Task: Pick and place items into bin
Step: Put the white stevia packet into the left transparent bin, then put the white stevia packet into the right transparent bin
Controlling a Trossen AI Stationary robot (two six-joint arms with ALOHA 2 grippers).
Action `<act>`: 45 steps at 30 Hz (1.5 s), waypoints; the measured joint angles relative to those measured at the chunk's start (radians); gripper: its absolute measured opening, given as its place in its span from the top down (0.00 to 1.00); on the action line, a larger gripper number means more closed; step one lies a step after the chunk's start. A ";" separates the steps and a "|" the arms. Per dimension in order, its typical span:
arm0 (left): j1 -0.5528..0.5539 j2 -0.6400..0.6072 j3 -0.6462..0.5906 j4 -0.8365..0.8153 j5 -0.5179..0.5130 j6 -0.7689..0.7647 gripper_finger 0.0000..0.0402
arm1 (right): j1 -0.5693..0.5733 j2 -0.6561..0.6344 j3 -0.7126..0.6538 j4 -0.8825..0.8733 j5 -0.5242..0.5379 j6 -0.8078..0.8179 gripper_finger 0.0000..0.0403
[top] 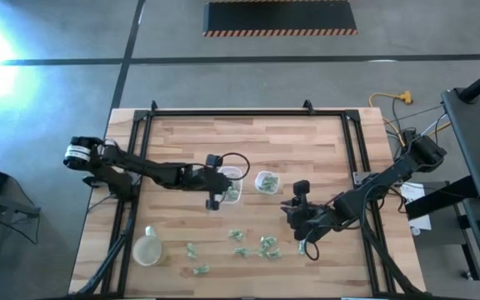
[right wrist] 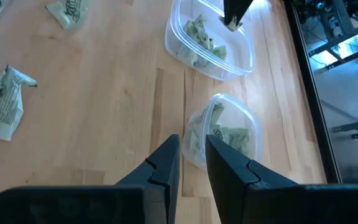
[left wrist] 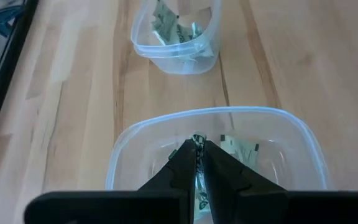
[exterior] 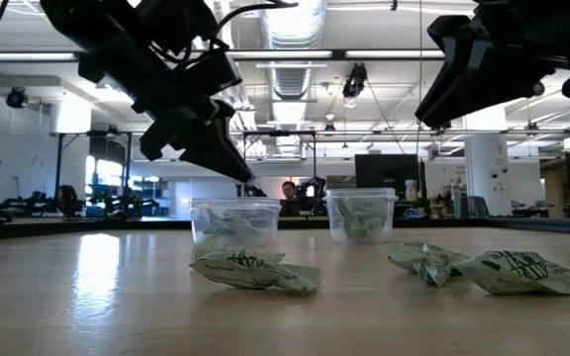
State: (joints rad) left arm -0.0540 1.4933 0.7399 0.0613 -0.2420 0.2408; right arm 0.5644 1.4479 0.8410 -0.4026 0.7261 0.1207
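Hovering over a clear, thin-walled plastic tub [left wrist: 211,127] with rounded corners, the left gripper [left wrist: 196,155] has its dark fingers pinched on a crinkly pale-green wrapped piece [left wrist: 197,142] — more such pieces lie in the tub below it. A second clear tub [top: 266,182] just beside it also holds crumpled green wrappers. The right gripper [right wrist: 192,155] hangs above the bare wood-plank table [top: 307,142] near that second tub, fingers slightly parted with nothing between them. Loose pieces [top: 252,246] — creased, printed foil-like packets — lie scattered on the table's front part.
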 joint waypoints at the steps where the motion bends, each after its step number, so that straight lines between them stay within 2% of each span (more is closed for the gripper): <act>1: 0.000 0.000 0.000 0.002 0.000 -0.004 0.98 | 0.000 0.000 0.000 0.000 0.000 0.000 0.83; 8: 0.002 0.000 -0.003 0.009 -0.002 -0.052 0.95 | 0.000 0.000 0.000 0.001 0.000 0.021 0.83; 15: 0.002 0.000 -0.005 0.008 -0.003 -0.052 0.77 | 0.000 0.000 0.000 -0.005 -0.028 0.048 0.82; 17: 0.002 0.000 -0.005 0.008 -0.003 -0.052 0.72 | 0.000 0.000 0.000 -0.006 -0.079 0.065 0.80; 20: 0.002 -0.001 -0.005 0.006 -0.003 -0.052 0.67 | 0.000 0.000 0.000 -0.009 -0.235 0.107 0.77; 23: 0.001 -0.004 -0.005 0.001 -0.003 -0.053 0.65 | 0.001 0.000 0.000 -0.010 -0.410 0.144 0.76; 26: -0.001 -0.007 -0.004 0.000 -0.003 -0.054 0.65 | 0.004 0.000 -0.002 -0.009 -0.496 0.203 0.75; 45: -0.042 -0.145 -0.010 -0.063 0.002 -0.132 0.65 | 0.112 -0.001 -0.183 -0.039 -0.501 0.640 0.80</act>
State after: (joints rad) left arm -0.0960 1.3479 0.7300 -0.0012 -0.2405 0.1089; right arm 0.6764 1.4467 0.6575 -0.4421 0.2254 0.7611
